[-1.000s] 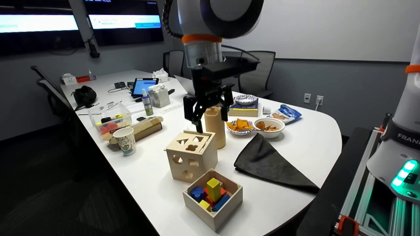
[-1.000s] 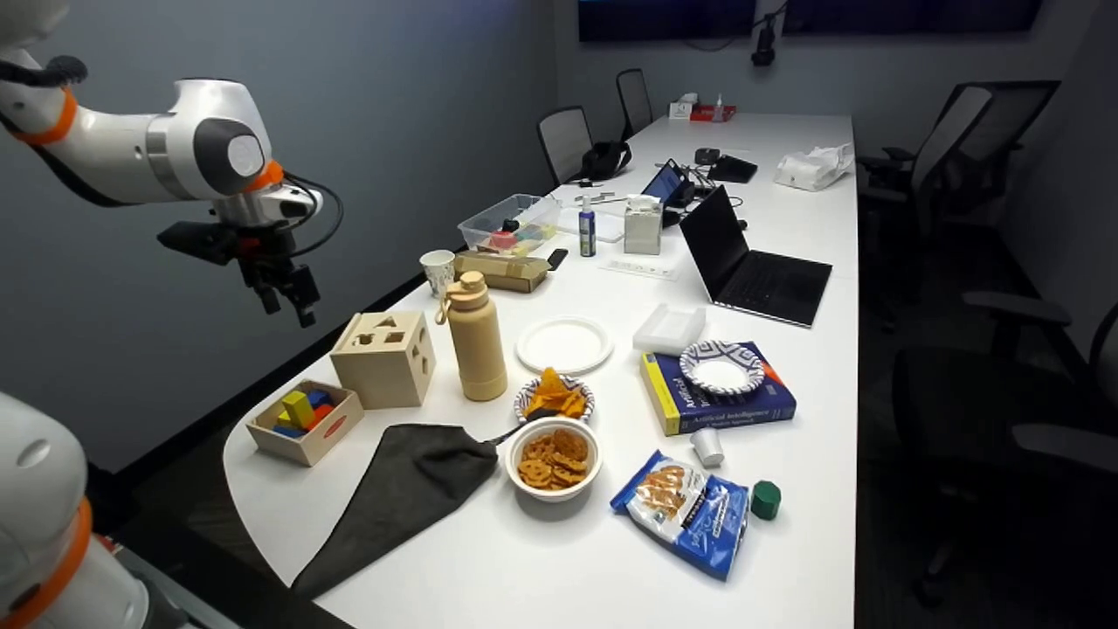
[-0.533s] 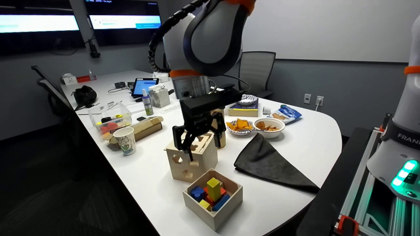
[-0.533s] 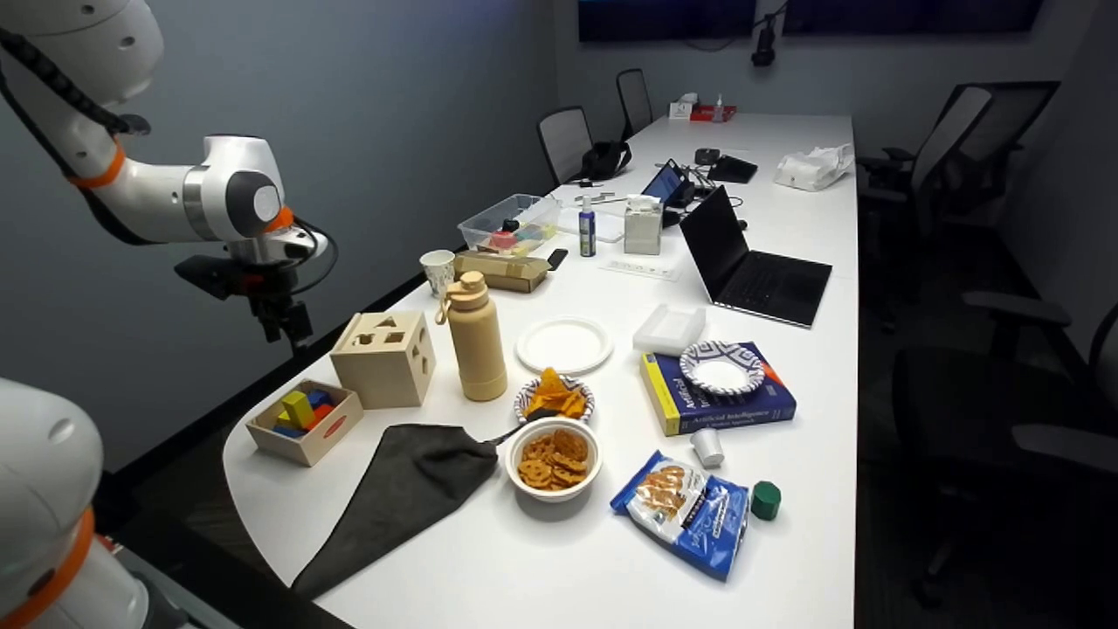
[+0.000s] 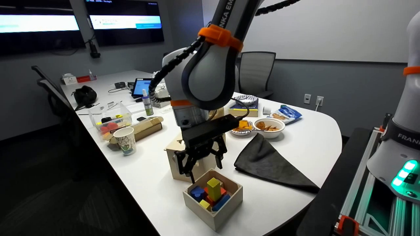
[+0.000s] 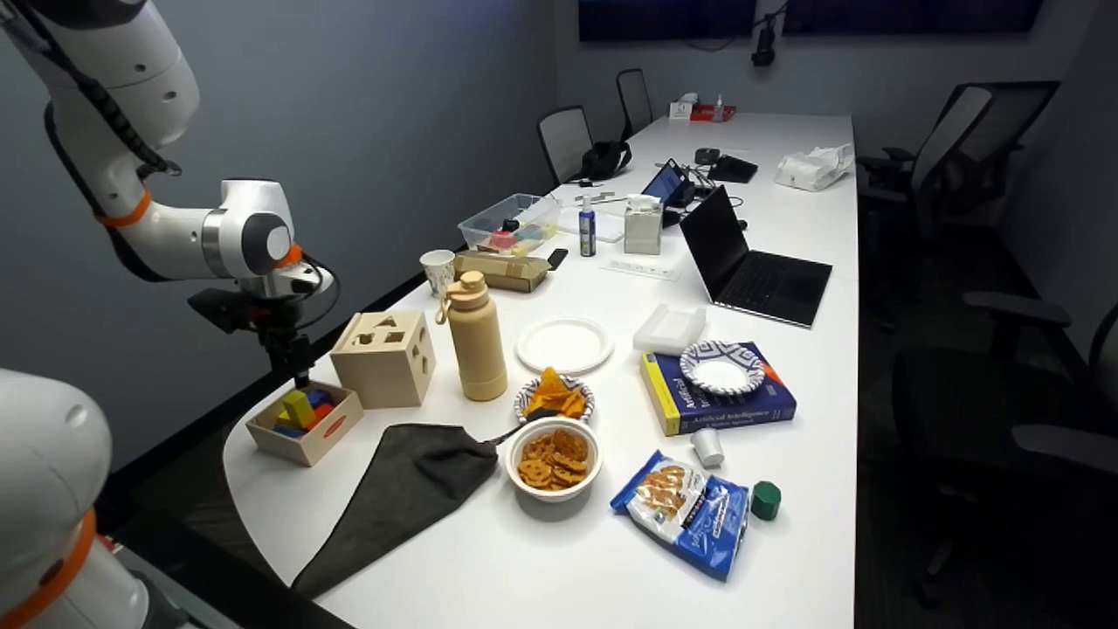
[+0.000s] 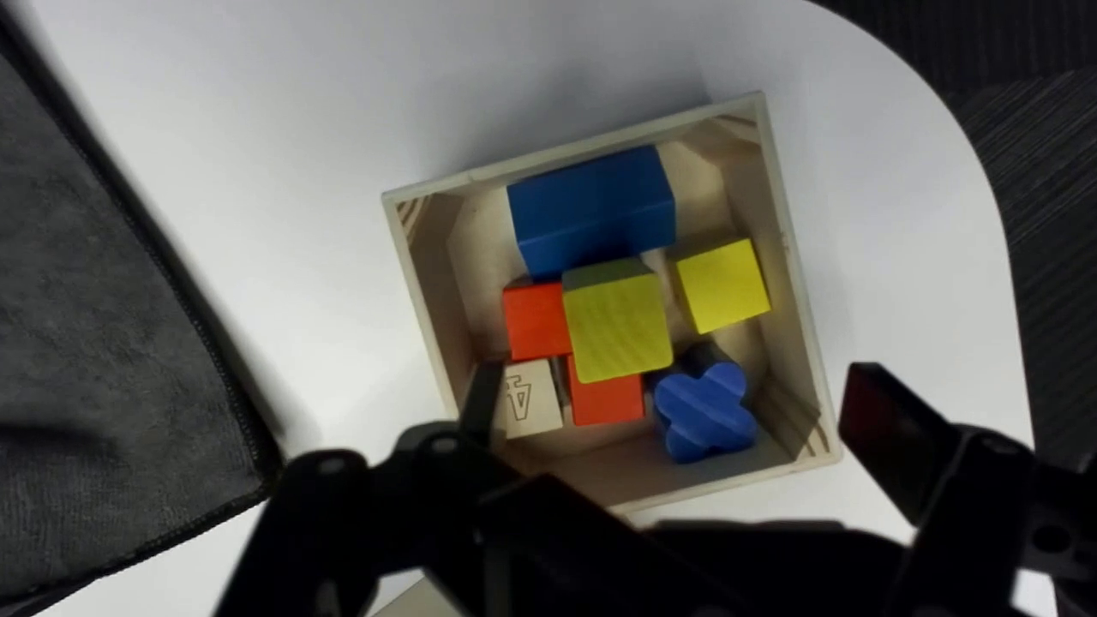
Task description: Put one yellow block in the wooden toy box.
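Holds the black two-fingered gripper (image 5: pixel 206 174) pointing down over the edge of the shallow pale wooden tray (image 5: pixel 229 208), with fingers (image 7: pixel 900 446) spread wide apart. Has below and ahead, between those fingers in the wrist view, the tall bright yellow block (image 7: pixel 619 332), on end inside the tray and partly covering the bright red toy piece (image 7: pixel 606 403), perhaps one block, perhaps two, hard to tell under the overlap. Has farther ahead the long blue rectangular block (image 7: pixel 591 197), nearer the finger on the right of that view the small bright yellow cube (image 7: pixel 724 287), close to the tray wall, and back toward the gripper the blue flower-shaped block (image 7: pixel 704 416). Overlaps, with the finger on the left, the edge of the small unpainted wooden block (image 7: pixel 540 403) with a dark outline on its face. Has just beside it, in an exterior view, the pale wooden cube-shaped toy box (image 6: pixel 380 380), with cut-out holes, and past that the tan bottle (image 6: pixel 479 349). Has both yellow blocks outside that box, in the tray below
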Robot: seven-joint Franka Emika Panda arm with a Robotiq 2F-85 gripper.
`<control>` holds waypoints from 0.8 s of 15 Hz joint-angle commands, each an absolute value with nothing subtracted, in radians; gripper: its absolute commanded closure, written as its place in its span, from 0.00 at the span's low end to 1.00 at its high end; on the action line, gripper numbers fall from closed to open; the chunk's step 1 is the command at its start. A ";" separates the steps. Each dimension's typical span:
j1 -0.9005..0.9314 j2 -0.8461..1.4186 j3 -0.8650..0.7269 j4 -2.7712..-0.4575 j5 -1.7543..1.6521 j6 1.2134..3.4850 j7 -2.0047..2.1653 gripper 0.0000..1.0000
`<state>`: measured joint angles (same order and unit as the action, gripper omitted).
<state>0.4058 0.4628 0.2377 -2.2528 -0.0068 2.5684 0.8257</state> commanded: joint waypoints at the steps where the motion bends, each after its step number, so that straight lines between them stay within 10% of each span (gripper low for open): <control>1: 0.425 0.528 0.216 -2.226 0.024 2.630 0.799 0.00; 12: 0.412 0.577 0.225 -2.235 0.090 2.669 0.678 0.00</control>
<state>0.4089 0.5683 0.2234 -2.2478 0.0542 2.6671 0.7345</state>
